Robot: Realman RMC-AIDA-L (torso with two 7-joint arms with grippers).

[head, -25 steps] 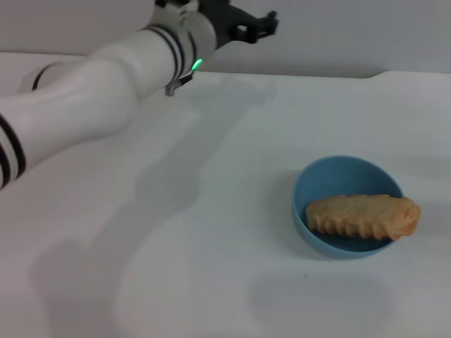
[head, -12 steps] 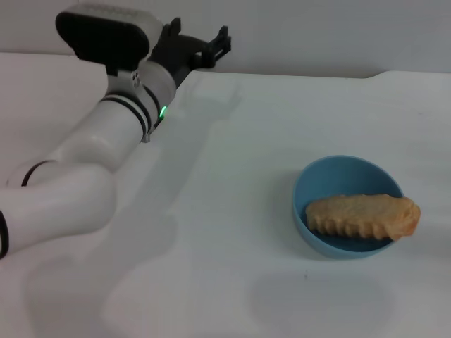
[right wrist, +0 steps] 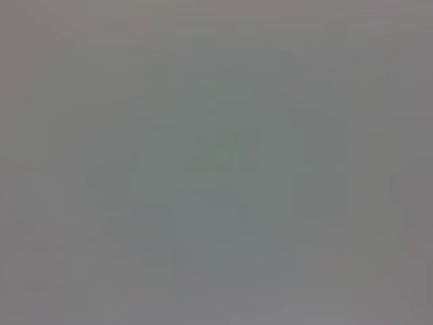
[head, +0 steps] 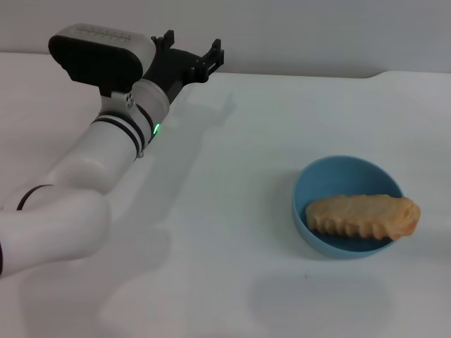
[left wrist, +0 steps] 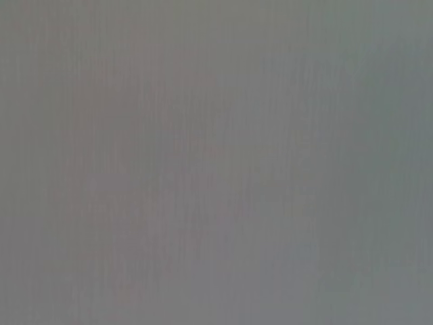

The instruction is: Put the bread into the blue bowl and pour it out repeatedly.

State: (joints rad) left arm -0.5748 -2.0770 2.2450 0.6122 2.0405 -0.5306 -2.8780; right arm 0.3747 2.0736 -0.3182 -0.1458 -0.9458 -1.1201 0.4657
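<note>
I am holding my left gripper high at the far left of the table, its fingers spread apart and gripping nothing, well away from the work. The bread is lying across the blue bowl at the near right, one end overhanging the rim. To pour well, I judge I should be reaching for the bowl's near-left rim, tipping slowly. My right gripper is not showing.

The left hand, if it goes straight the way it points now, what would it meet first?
Probably the grey back wall. The left hand, open, points away from the blue bowl; depth is unclear.
</note>
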